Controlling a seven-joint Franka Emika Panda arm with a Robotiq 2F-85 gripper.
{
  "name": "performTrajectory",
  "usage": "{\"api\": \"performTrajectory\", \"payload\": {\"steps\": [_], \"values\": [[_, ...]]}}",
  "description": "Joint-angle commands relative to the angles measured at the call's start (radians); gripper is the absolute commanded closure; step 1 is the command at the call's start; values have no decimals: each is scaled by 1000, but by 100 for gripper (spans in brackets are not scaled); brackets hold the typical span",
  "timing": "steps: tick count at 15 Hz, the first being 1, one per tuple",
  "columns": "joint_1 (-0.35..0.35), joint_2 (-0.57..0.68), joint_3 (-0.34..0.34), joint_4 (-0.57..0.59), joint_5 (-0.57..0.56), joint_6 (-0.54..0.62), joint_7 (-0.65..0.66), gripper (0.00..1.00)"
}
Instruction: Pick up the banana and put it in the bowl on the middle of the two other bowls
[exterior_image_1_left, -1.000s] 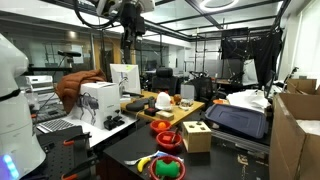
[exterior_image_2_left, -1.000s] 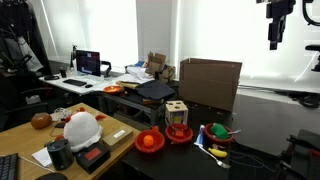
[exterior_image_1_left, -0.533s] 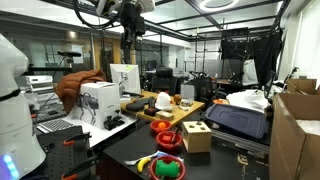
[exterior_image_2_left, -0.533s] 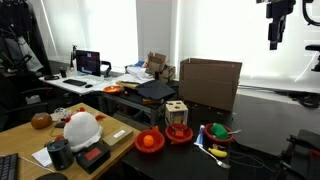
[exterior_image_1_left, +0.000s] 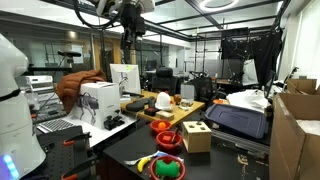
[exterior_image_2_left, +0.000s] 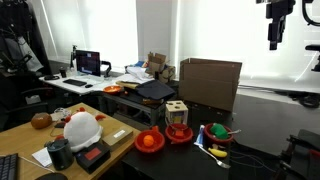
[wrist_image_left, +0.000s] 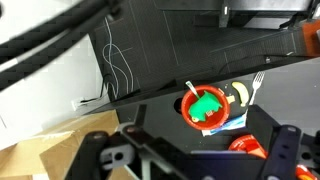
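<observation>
The small yellow banana (wrist_image_left: 240, 93) lies on the black table beside the bowl with the green thing (wrist_image_left: 205, 105); it also shows in an exterior view (exterior_image_1_left: 145, 161). The plain red bowl (exterior_image_2_left: 180, 134) sits between the bowl with the green thing (exterior_image_2_left: 215, 134) and the orange-red bowl (exterior_image_2_left: 149, 141). In an exterior view the row runs from the orange-red bowl (exterior_image_1_left: 160, 126) through the red bowl (exterior_image_1_left: 168, 140) to the bowl with the green thing (exterior_image_1_left: 166, 168). My gripper (exterior_image_2_left: 274, 40) hangs high above the table, far from them, and also shows high up in an exterior view (exterior_image_1_left: 128, 38). Its fingers (wrist_image_left: 195, 165) stand apart, open and empty.
A tan wooden box (exterior_image_1_left: 196, 135) stands by the red bowl. A white fork (wrist_image_left: 255, 84) lies next to the banana. A large cardboard box (exterior_image_2_left: 209, 83) stands behind the bowls. A wooden table with a white helmet (exterior_image_2_left: 82, 128) and clutter is alongside.
</observation>
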Motion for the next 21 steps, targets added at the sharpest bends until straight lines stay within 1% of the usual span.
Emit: {"api": "performTrajectory", "payload": {"steps": [1, 4, 7, 11, 16, 21], "values": [[26, 48, -14, 27, 0, 23, 12, 0], [47, 98, -18, 38, 27, 86, -5, 0], [67, 149, -21, 38, 62, 173, -19, 0], [99, 215, -29, 28, 166, 280, -59, 0], [129, 323, -38, 37, 321, 402, -164, 0], [141, 468, -21, 68, 406, 492, -265, 0]]}}
